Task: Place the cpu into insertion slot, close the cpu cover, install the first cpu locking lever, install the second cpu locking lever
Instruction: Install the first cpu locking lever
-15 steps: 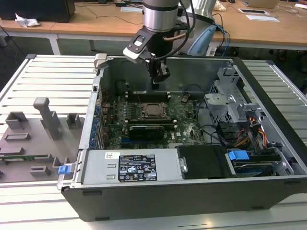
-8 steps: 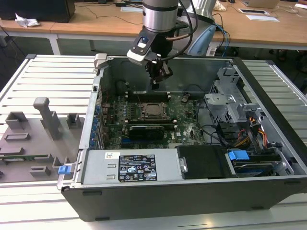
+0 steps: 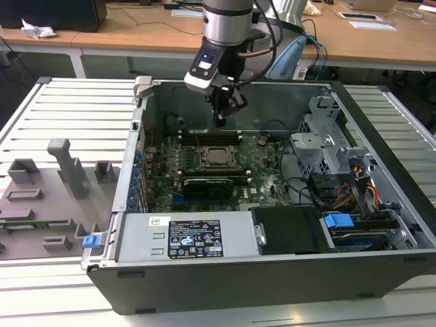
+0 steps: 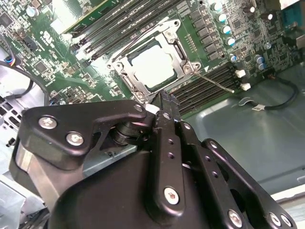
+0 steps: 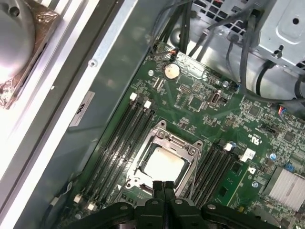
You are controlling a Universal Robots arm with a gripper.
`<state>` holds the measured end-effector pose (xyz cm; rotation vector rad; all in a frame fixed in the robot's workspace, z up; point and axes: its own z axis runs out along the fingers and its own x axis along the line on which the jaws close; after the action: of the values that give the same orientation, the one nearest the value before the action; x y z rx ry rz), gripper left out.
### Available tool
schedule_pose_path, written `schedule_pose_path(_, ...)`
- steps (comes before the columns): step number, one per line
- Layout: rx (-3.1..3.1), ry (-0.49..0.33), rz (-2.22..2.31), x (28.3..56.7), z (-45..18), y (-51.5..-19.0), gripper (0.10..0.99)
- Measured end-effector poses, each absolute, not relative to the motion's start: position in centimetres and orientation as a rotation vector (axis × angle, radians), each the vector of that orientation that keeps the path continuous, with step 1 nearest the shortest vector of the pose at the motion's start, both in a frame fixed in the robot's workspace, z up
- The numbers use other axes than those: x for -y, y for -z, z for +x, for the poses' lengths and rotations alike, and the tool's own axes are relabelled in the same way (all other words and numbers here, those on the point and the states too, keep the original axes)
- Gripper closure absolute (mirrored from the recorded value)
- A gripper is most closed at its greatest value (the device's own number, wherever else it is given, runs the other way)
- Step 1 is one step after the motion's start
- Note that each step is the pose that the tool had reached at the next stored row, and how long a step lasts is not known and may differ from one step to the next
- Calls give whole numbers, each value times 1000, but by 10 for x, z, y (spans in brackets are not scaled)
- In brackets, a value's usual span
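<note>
Pincer (image 3: 219,119) clenched, holding nothing; fingers (image 5: 158,191) pressed together in both wrist views. In the exterior view it hangs inside the open computer case (image 3: 272,286), at 12 o'clock of the insertion slot (image 3: 206,163), tips well above the board. The cpu (image 5: 164,166) lies flat in the slot. The cpu cover (image 5: 191,151) is down around it, with the chip face showing through the window. In the second wrist view, one thin lever (image 4: 217,82) juts from the cover's corner across the memory slots (image 4: 205,93).
</note>
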<state>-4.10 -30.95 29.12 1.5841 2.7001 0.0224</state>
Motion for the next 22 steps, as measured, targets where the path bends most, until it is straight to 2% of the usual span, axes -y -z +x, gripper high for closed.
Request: schedule_pose_path(22,-2810,-23,1382,310,-41,-291,980)
